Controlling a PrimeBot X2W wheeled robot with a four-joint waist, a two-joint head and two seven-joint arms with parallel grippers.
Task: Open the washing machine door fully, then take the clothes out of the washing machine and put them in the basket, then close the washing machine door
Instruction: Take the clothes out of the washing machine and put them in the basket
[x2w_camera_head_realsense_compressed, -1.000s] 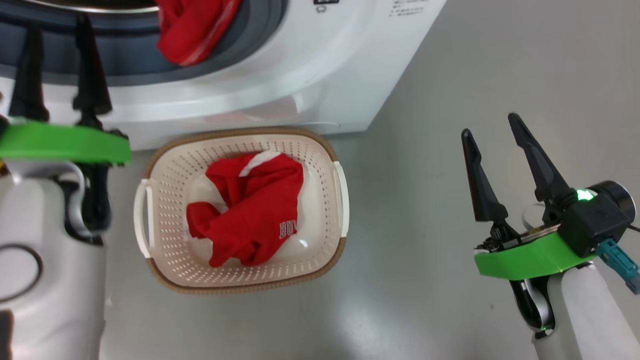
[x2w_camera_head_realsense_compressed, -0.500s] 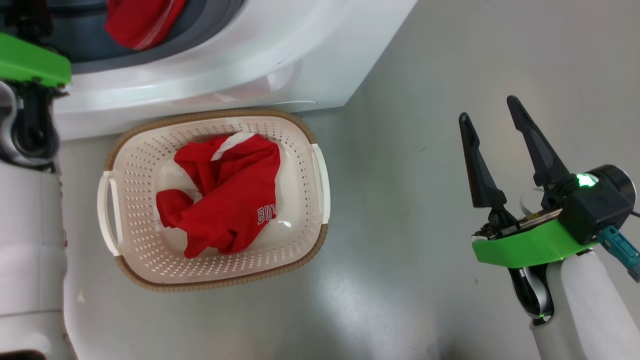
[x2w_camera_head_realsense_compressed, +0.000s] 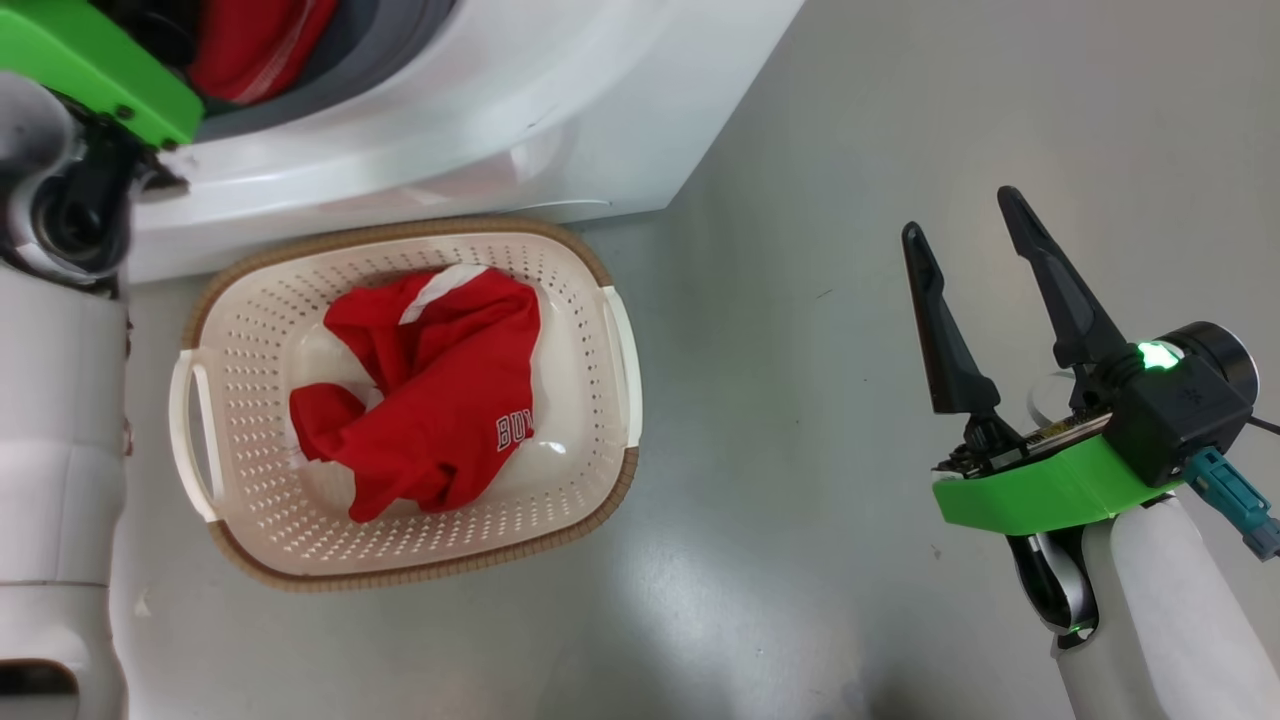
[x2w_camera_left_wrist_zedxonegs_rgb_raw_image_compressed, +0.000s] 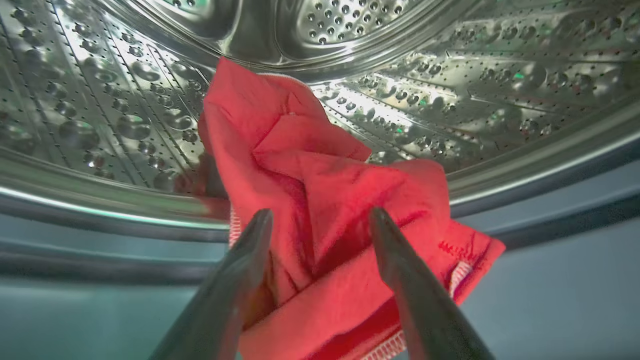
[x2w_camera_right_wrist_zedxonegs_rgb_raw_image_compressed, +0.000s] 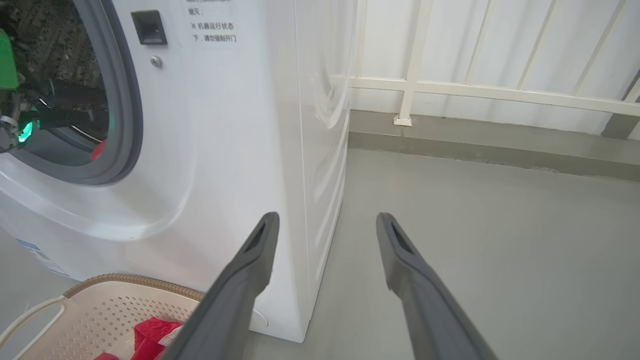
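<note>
Washing machine (x2w_camera_head_realsense_compressed: 480, 120) is open to its steel drum (x2w_camera_left_wrist_zedxonegs_rgb_raw_image_compressed: 100, 100), so door-opening looks done; cream basket (x2w_camera_head_realsense_compressed: 400, 238) sits just in front w/ one red garment (x2w_camera_head_realsense_compressed: 440, 400) in it. Second red garment (x2w_camera_left_wrist_zedxonegs_rgb_raw_image_compressed: 320, 165) lies at drum lip, your left gripper (x2w_camera_left_wrist_zedxonegs_rgb_raw_image_compressed: 321, 212) spread in front of it, not pinching; right gripper (x2w_camera_head_realsense_compressed: 958, 210) spread, empty. To do: grab it, basket it, shut door.
</note>
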